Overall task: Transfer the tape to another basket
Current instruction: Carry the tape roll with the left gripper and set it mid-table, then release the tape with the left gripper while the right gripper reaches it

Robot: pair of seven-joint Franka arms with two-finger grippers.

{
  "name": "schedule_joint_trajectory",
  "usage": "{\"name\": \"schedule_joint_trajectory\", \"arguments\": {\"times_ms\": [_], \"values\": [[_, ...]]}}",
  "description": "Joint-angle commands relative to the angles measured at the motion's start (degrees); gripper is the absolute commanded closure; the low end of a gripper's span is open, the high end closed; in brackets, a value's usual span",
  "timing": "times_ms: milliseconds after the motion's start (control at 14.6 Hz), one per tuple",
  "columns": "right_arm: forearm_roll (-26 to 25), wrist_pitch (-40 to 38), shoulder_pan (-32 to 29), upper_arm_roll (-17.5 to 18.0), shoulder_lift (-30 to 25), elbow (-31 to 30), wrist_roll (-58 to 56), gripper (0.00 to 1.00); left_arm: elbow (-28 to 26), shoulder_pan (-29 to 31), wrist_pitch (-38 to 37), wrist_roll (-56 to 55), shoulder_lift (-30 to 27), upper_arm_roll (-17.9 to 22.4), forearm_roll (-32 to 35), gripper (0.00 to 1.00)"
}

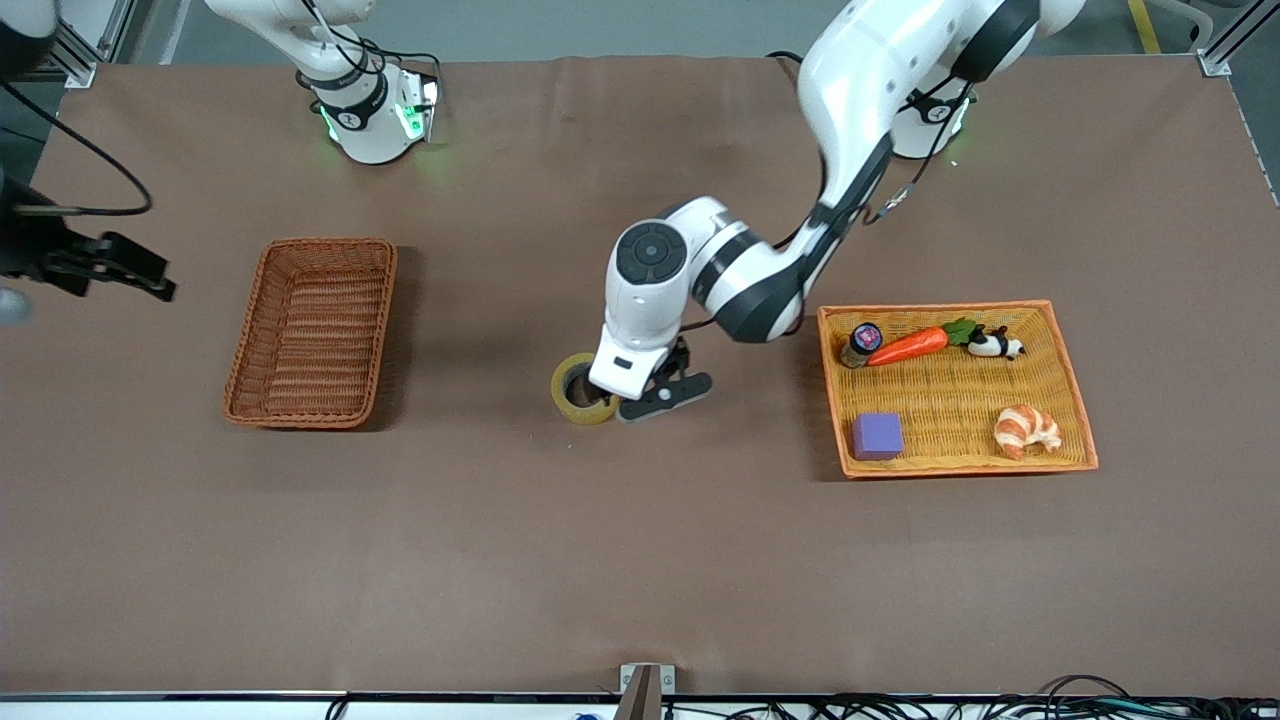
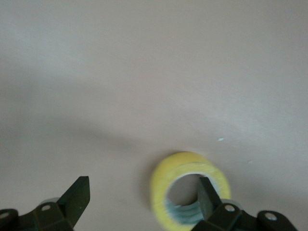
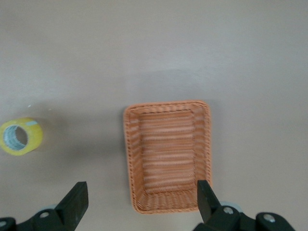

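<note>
Tape (image 1: pixel 583 389) sits on the bare table between the two baskets. My left gripper (image 1: pixel 640 398) spread wide, both fingers well above it. Right gripper (image 1: pixel 118 265) wide, moving in over the table's edge near the dark wicker basket (image 1: pixel 312 332).

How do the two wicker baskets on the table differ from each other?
The dark basket toward the right arm's end holds nothing; the orange tray toward the left arm's end holds a carrot, a croissant, a purple block, a small bottle and a panda toy. The basket is reddish-brown and narrower; the tray is brighter and wider. Both are rectangular woven wicker.
</note>
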Motion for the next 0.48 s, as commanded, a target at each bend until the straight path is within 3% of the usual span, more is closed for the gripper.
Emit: {"name": "schedule_joint_trajectory", "arguments": {"times_ms": [0,205,411], "values": [[0.7,5.2,2.4,4.6,0.2,-5.4,1.1,0.0,-4.3,5.8,-7.9,10.2,-9.0,-0.4,-0.8,0.0],[0.6,14.0,4.6,10.7,3.1,-10.5,9.8,0.0,-11.1,13.4,-8.7,18.3,-17.5,-2.2,-1.0,0.0],[0.5,25.8,9.6,14.0,9.5,-14.2,19.2,0.0,-19.0,26.0,-8.8,30.3,-28.1,-9.3,-2.1,0.0]]}}
